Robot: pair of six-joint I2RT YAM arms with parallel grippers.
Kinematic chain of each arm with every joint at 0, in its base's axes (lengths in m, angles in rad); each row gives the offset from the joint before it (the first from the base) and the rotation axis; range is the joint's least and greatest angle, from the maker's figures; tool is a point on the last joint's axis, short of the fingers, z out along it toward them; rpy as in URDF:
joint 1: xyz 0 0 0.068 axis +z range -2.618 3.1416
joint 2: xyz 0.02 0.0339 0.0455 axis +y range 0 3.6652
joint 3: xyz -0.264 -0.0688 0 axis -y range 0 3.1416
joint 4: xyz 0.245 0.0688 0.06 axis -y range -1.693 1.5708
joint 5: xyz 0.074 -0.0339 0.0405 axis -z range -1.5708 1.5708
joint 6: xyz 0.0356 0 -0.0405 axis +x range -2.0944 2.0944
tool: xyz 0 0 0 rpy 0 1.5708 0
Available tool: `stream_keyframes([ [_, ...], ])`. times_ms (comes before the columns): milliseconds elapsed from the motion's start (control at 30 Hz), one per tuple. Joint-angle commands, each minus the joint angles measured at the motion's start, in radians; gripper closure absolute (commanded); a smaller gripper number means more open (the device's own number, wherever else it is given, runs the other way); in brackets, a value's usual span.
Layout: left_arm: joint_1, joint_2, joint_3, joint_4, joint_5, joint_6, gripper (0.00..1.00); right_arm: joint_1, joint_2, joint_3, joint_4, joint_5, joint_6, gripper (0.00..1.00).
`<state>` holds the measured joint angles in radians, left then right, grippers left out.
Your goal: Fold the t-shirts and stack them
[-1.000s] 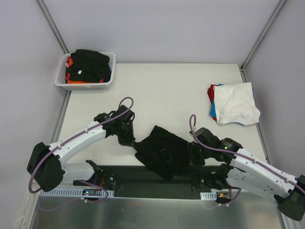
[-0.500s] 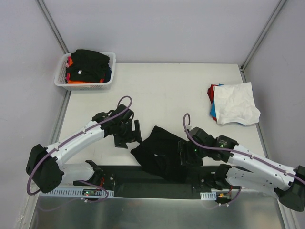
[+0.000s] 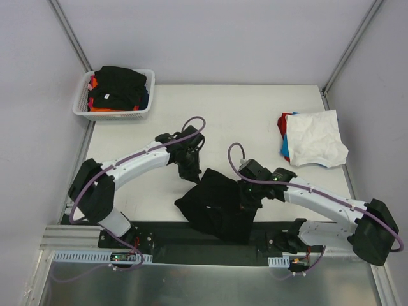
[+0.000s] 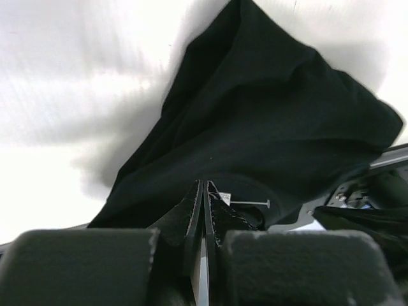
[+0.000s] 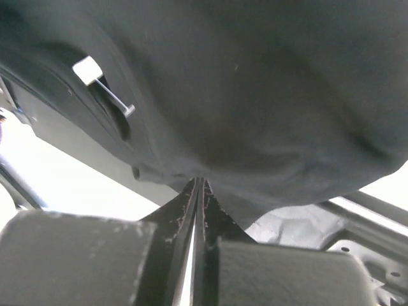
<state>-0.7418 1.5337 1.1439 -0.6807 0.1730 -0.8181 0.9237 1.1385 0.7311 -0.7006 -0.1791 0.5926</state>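
Currently being worked on: black t-shirt (image 3: 217, 201), crumpled at the near edge of the table (image 3: 242, 108) and partly over the dark base rail (image 3: 166, 233); not yet spread flat or folded.
Left pincer: left pincer (image 3: 191, 172) is shut and empty, above the shirt; in the wrist view the cloth lies below its tips.
Right pincer: right pincer (image 3: 245, 197) is shut and empty, above the shirt's right side.
Done so far: a pile at the table's right edge, with a white t-shirt (image 3: 315, 137) on top and a red t-shirt (image 3: 281, 121) and a blue t-shirt (image 3: 284, 151) peeking out beneath. The white one looks rumpled.
Left to do: the white basket (image 3: 80, 109) at the far left corner holds a heap of shirts (image 3: 118, 86), black on top, with orange and blue at the edges. Judged from this, the job is well short of finished.
Labels: a small white tag (image 5: 89, 69) on a plastic fastener by the black shirt's collar shows in both wrist views.
Writing: none legible on the tag or elsewhere.
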Motion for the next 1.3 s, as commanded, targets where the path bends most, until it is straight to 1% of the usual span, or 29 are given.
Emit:
stream_keyframes([
  [0,-0.065,0.048,0.063,0.044,0.017,0.031,1.0,-0.062,-0.022,0.019,0.047,-0.008,-0.03,0.99],
  [100,-0.09,0.112,0.091,0.058,0.04,0.043,1.0,-0.103,-0.01,0.005,0.067,-0.043,-0.048,0.99],
  [300,-0.13,0.158,0.177,0.056,0.043,0.051,1.0,-0.124,0.05,0.039,0.067,-0.046,-0.076,0.99],
  [433,-0.136,0.203,0.159,0.067,0.031,0.053,1.0,-0.163,0.086,0.037,0.069,-0.03,-0.06,0.99],
  [567,-0.137,0.27,0.102,0.104,0.01,0.074,1.0,-0.19,0.128,0.027,0.131,-0.028,-0.03,0.99],
  [700,-0.137,0.336,0.067,0.145,0.037,0.08,1.0,-0.201,0.202,0.042,0.196,-0.059,-0.019,0.99],
  [800,-0.133,0.371,0.074,0.156,0.051,0.088,1.0,-0.206,0.269,0.063,0.208,-0.074,-0.03,0.99],
  [900,-0.107,0.394,0.109,0.155,0.072,0.102,1.0,-0.23,0.32,0.083,0.216,-0.088,-0.048,0.99],
  [1067,-0.016,0.44,0.18,0.15,0.097,0.117,1.0,-0.336,0.382,0.128,0.213,-0.131,-0.098,0.99],
  [1200,0.054,0.473,0.24,0.132,0.076,0.128,1.0,-0.411,0.457,0.22,0.162,-0.138,-0.167,0.99],
  [1233,0.073,0.482,0.255,0.126,0.065,0.137,1.0,-0.437,0.474,0.264,0.155,-0.141,-0.183,0.99],
  [1267,0.09,0.502,0.292,0.113,0.063,0.143,1.0,-0.45,0.493,0.286,0.148,-0.154,-0.195,0.99],
])
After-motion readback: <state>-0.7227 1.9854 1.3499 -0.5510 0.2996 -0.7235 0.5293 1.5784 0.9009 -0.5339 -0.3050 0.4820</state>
